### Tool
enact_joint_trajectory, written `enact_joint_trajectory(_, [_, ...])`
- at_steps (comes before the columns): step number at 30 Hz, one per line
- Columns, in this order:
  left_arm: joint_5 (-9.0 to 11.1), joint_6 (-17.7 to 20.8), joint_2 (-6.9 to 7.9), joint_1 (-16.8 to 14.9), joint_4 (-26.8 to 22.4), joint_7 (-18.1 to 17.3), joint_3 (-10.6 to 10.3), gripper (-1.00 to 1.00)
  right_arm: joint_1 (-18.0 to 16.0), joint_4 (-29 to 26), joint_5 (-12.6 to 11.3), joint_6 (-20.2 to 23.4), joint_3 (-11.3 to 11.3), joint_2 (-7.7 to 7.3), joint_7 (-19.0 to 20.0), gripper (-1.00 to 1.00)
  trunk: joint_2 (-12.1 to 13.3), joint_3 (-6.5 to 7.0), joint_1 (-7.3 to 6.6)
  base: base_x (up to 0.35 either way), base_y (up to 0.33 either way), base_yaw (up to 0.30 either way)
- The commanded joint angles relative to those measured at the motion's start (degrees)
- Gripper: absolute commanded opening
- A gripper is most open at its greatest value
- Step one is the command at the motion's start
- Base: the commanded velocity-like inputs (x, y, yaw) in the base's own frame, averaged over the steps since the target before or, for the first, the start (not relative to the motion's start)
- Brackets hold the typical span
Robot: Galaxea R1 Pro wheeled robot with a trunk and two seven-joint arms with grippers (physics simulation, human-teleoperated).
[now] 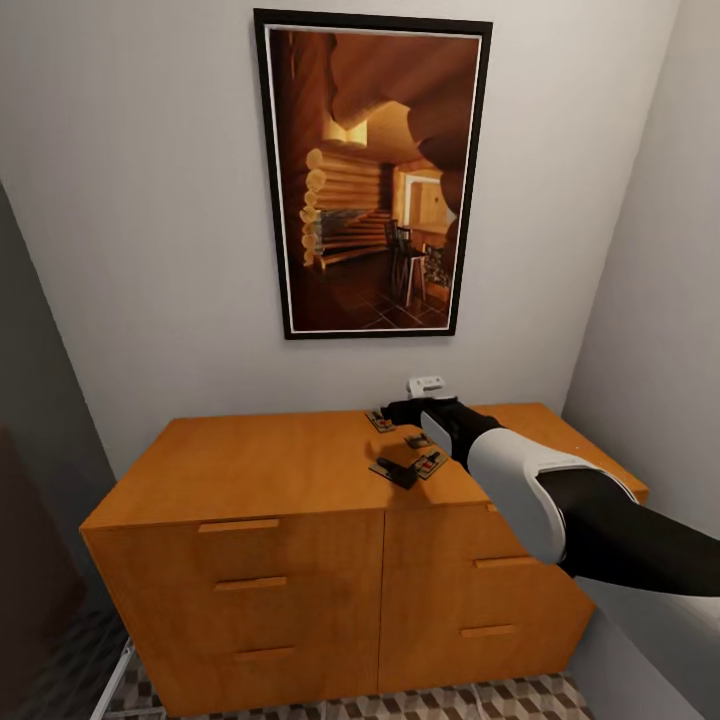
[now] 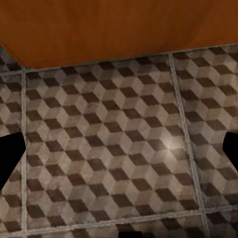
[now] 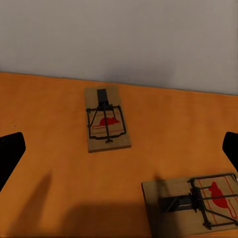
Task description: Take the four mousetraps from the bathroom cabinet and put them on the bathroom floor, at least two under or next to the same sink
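Directly ahead of the right claw, between its widely spread fingertips, one small brown wooden mousetrap with dark wire and a red mouse mark lies flat on the orange-brown wooden cabinet's tabletop, its long axis running away from the claw toward the grey wall. A second mousetrap sits nearer the claw and off to one finger's side, its long axis crosswise. The head view counts four traps clustered just beside the right claw. The left claw, also spread wide and empty, hangs over the cube-patterned tiled bathroom floor, so the right arm is plainly nearer.
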Motion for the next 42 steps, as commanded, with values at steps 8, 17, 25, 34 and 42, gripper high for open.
enact_joint_trajectory(8, [-0.1,-0.3,0.3,0.0,5.0,0.1,-0.3,1.0,0.2,-0.1,0.4,0.4,0.0,0.0,0.2,1.0,0.0,-0.06,0.0,0.0,0.0,0.0])
enact_joint_trajectory(17, [-0.2,-0.4,1.01,0.0,9.7,0.3,-0.3,1.0,0.2,-0.1,0.3,0.4,0.1,0.0,0.2,1.0,0.0,-0.06,0.0,0.0,0.0,0.0])
enact_joint_trajectory(25, [0.0,-0.4,3.02,0.1,15.5,0.4,-0.3,1.0,0.2,-0.1,0.3,0.4,0.1,0.0,0.2,1.0,0.0,-0.06,0.0,0.0,0.0,0.0])
enact_joint_trajectory(34, [0.3,-0.1,4.84,0.1,16.3,0.5,-0.3,1.0,0.3,0.0,0.4,0.5,0.1,0.0,0.1,1.0,0.0,-0.06,0.0,0.0,0.0,0.0])
enact_joint_trajectory(42, [0.3,0.1,4.97,0.2,16.3,0.5,-0.3,1.0,0.4,0.0,0.5,0.5,0.1,0.0,0.1,1.0,0.0,-0.06,0.0,0.0,0.0,0.0])
